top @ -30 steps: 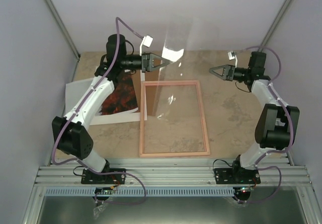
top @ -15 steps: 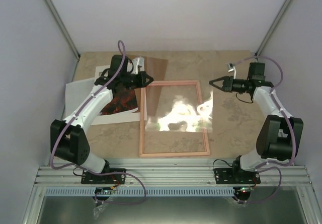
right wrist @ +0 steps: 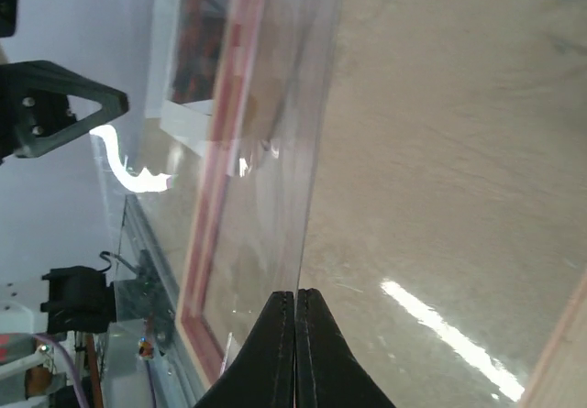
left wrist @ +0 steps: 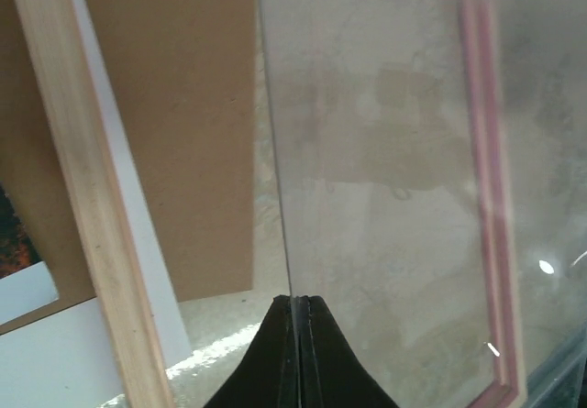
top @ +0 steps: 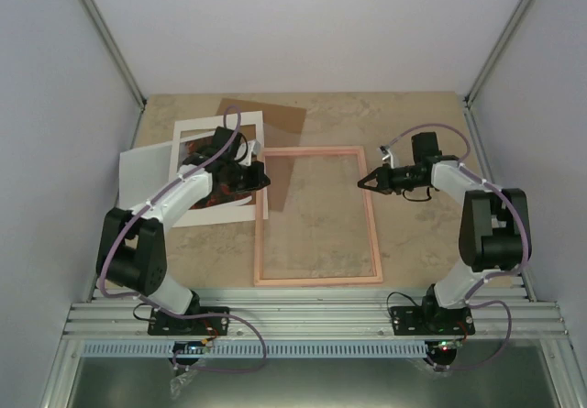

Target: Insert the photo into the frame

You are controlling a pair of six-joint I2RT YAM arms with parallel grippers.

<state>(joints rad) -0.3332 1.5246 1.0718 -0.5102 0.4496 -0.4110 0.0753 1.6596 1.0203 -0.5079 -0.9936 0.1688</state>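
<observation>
The pink frame (top: 260,243) lies flat in the middle of the table. A clear pane (top: 316,192) hangs low over it, held at both sides. My left gripper (top: 265,178) is shut on the pane's left edge (left wrist: 275,197). My right gripper (top: 360,184) is shut on its right edge (right wrist: 312,179), above the frame's right rail. The photo (top: 220,193), red-orange on dark, lies left of the frame, partly hidden by my left arm. A corner of the photo (left wrist: 11,238) shows in the left wrist view. The frame's rails (left wrist: 484,179) (right wrist: 220,160) show through the pane.
A white mat (top: 188,133) with a cut-out window lies at the left, partly over the photo. A brown backing board (top: 271,115) lies at the back, behind the frame. Grey walls close in both sides, and the metal rail (top: 312,316) runs along the near edge.
The pane has come down from upright to nearly flat over the frame. My left gripper lowered with it. My right gripper moved left and shut on the pane's right edge.
</observation>
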